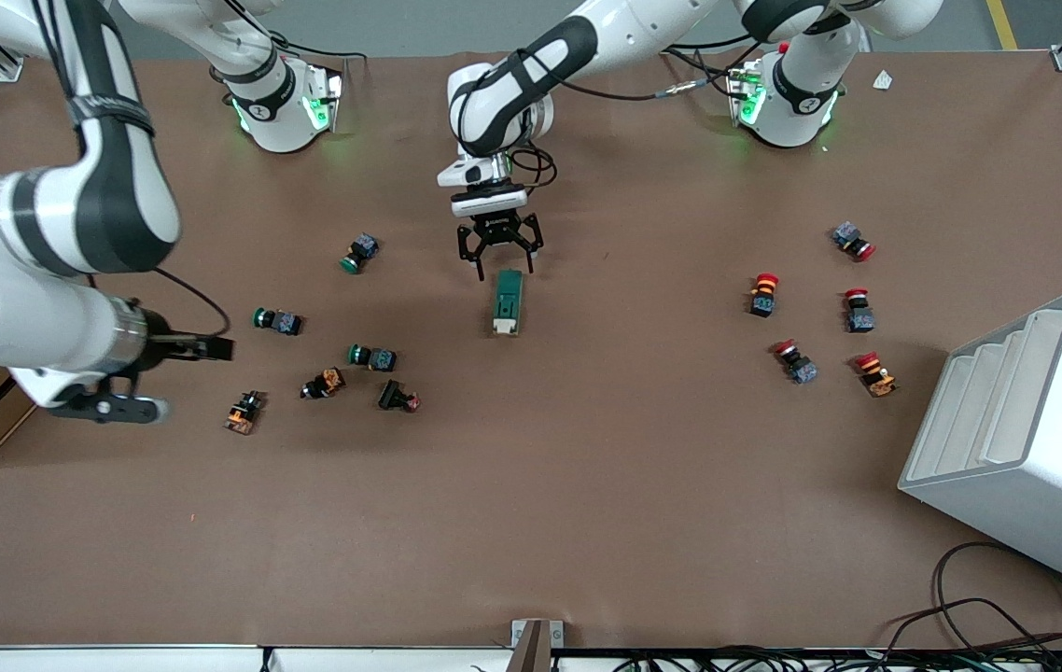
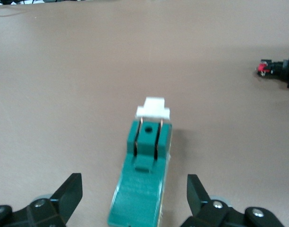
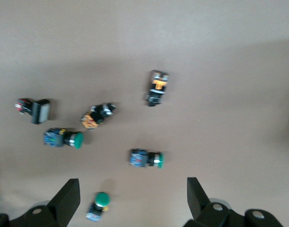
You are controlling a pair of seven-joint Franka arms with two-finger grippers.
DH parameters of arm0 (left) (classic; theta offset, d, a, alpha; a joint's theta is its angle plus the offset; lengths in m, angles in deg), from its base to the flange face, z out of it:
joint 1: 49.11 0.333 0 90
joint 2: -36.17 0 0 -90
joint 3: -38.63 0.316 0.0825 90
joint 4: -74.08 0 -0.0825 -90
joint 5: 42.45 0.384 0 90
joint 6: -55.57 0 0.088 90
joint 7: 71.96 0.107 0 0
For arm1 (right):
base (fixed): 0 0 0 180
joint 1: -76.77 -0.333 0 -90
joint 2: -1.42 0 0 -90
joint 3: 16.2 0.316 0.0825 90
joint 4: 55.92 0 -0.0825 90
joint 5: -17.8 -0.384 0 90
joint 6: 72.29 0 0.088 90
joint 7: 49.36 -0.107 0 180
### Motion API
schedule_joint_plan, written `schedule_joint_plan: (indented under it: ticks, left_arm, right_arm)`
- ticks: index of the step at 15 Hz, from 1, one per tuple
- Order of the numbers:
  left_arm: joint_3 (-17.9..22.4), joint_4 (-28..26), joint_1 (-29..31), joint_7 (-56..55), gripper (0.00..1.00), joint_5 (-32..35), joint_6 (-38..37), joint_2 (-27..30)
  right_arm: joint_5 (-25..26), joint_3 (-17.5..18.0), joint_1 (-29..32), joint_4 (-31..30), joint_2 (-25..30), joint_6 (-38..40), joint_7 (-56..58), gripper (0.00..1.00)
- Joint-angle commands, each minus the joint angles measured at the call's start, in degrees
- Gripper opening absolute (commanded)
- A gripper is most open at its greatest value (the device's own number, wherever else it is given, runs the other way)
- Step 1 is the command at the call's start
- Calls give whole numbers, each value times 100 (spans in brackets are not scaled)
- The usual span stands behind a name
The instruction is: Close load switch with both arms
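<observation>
My arms (image 1: pixel 74 215) are glossy white shells with broad black bands at the joints. Green lights glow on both bases (image 1: pixel 284 107). Thin black cables loop along the links. My left gripper (image 1: pixel 497 247) is black, with angular fingers (image 2: pixel 71 196) and silver screws behind the jaws.

matt brown table covering (image 1: pixel 587 485), smooth; just under the left gripper (image 2: pixel 135 201), spread wide, the load switch (image 2: pixel 142 189) looks like smooth green plastic, its lever (image 2: pixel 153 108) white plastic; gripper fingers (image 2: pixel 69 196) matt black
</observation>
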Motion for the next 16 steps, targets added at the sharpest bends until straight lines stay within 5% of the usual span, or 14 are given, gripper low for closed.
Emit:
schedule_joint_plan:
  ticks: [1,10,16]
  left_arm:
    - [-486,-44,786,1109,98,-809,70,606]
    - [-681,369,3010,4861,100,-4641,-35,2733]
    - [-672,1396,4671,7648,100,-6128,-1466,3007]
  right_arm:
    - [277,132,266,171,211,470,359,100]
    - [250,131,864,559,220,947,797,100]
    - [206,140,1049,805,220,1035,948,100]
